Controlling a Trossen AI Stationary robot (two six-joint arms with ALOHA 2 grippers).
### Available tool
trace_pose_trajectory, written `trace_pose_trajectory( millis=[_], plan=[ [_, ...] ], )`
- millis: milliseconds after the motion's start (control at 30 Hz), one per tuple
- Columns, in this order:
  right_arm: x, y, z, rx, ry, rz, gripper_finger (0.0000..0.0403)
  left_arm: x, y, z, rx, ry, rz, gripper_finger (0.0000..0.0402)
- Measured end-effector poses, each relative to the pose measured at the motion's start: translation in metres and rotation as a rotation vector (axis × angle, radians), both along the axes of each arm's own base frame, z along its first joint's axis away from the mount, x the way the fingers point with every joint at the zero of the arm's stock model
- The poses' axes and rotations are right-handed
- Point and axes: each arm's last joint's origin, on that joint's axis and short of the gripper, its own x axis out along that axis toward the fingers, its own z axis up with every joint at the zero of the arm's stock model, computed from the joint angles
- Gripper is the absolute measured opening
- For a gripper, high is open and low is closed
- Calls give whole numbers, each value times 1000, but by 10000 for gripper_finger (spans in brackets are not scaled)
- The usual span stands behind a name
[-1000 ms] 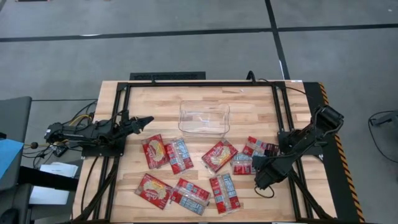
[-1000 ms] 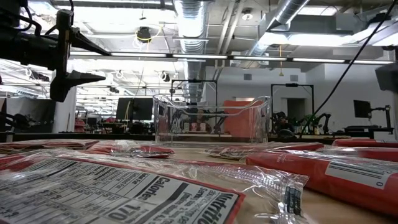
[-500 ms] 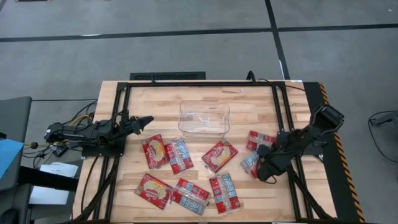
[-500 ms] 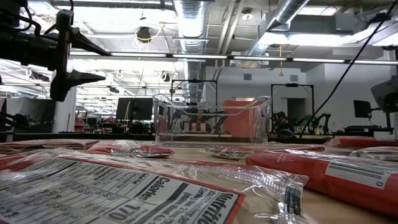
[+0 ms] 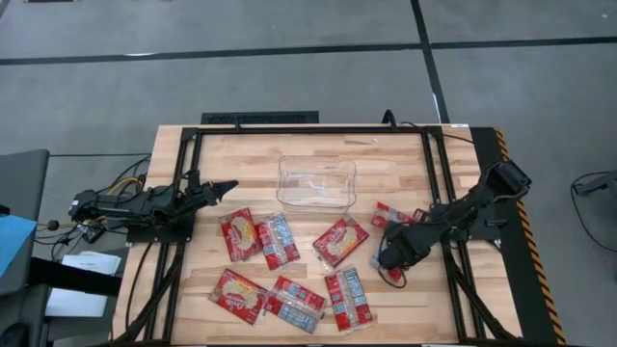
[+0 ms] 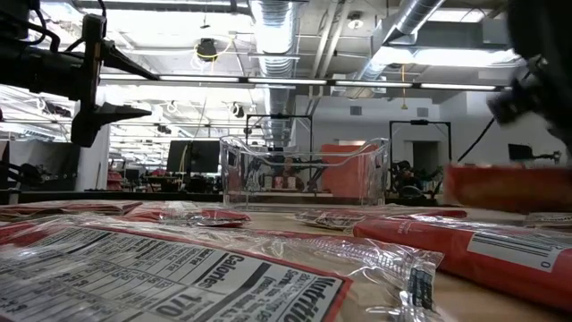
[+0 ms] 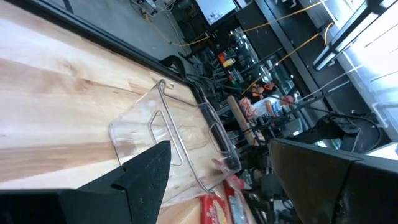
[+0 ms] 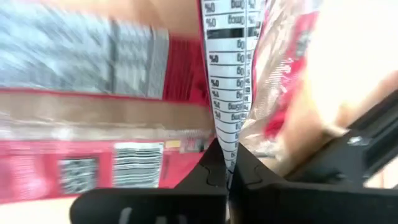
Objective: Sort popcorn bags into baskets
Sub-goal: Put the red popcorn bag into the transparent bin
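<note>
Six popcorn bags, red with grey panels, lie flat on the wood between the arms, such as one (image 5: pixel 239 234) and another (image 5: pixel 339 241); a seventh (image 5: pixel 392 214) lies by the right arm. My right gripper (image 5: pixel 388 255) is shut on one more popcorn bag (image 5: pixel 395 274), mostly hidden under the arm. The clear basket (image 5: pixel 316 183) stands at the table's middle, toward the far edge. My left gripper (image 5: pixel 228 185) hovers open at the table's left, pointing at the basket (image 7: pixel 168 143). My right gripper (image 8: pixel 227 165) pinches the bag by its edge (image 8: pixel 227 127) between the two fingers; the printed panel runs away from the fingertips edge-on. In the low view the bag (image 6: pixel 509 186) is lifted clear of the table.
A black metal frame (image 5: pixel 308 128) runs round the table's far edge and down both sides. Bare wood (image 5: pixel 405 164) lies to the right of the basket and along the far edge. Bags (image 6: pixel 179 268) crowd the near half of the table.
My right gripper, which was down at a bag near the table's right, has taken it up and moved a little toward the table's far edge. That bag has left the table and now hangs clear; the bag beside it has stayed down.
</note>
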Motion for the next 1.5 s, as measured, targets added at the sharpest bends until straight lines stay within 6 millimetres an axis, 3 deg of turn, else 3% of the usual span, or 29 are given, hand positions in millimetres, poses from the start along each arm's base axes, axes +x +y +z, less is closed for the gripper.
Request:
trace_pose_trajectory(
  millis=[333, 500, 600, 700, 867, 1067, 1300, 1500],
  plan=[
    [19, -31, 122, 55, -134, 47, 4, 0, 0, 0, -15, -11, -7, 263],
    [23, -56, 183, 156, -361, 88, 4, 0, 0, 0, -15, -11, -7, 263],
    [32, -73, 205, 166, -459, 174, 4, 0, 0, 0, -16, -13, -10, 263],
    [55, -93, 214, 130, -539, 257, 4, 0, -1, 0, -27, -21, -29, 263],
    [101, -122, 198, 99, -540, 419, 4, 1, -1, 0, -33, -22, -57, 263],
    [161, -134, 149, 102, -460, 545, 4, 1, -1, 0, -24, -16, -52, 263],
    [190, -143, 87, 159, -265, 536, 4, 1, -1, 0, -24, -16, -44, 263],
    [203, -161, 53, 148, -172, 530, 7, 1, -1, 0, -22, -15, -44, 263]
  ],
)
